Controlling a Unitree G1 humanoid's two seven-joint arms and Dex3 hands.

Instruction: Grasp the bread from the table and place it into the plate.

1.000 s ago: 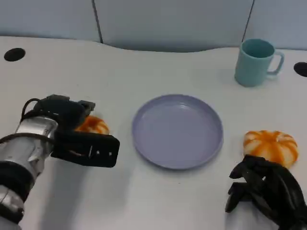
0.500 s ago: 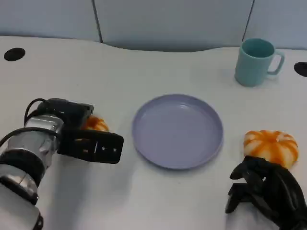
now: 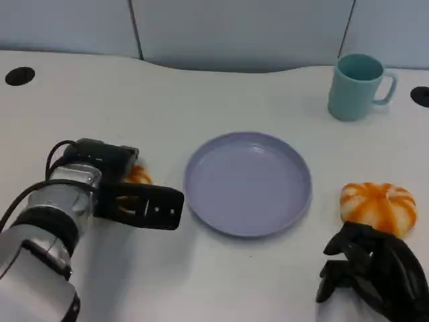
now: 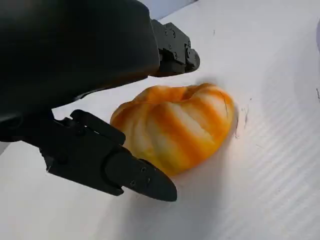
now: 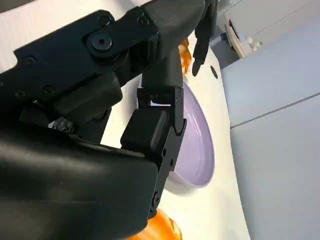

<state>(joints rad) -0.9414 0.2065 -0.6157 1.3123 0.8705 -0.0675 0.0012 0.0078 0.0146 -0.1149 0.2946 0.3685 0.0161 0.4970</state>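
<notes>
Orange-striped round bread bun (image 4: 175,127) on white table (image 3: 201,268), left of lavender plastic plate (image 3: 248,182). My left hand (image 3: 137,204) fingers spread, bracketing bun for grasp, not yet closed. Right hand (image 3: 372,272) curled, idle.

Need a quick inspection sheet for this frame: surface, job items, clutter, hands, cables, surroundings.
Surface: white table, black grommet hole at its far left.
Job's things: purple plate at centre, nothing in it; one orange striped bread on the table left of the plate, a second bread to its right.
Clutter: teal mug upright, far right.
Hands: left hand over the left bread, fingers either side, contact unclear; right hand near the right bread, holding nothing.
Cables: black cable looped on the left forearm.
Surroundings: grey panel wall behind the table.
</notes>
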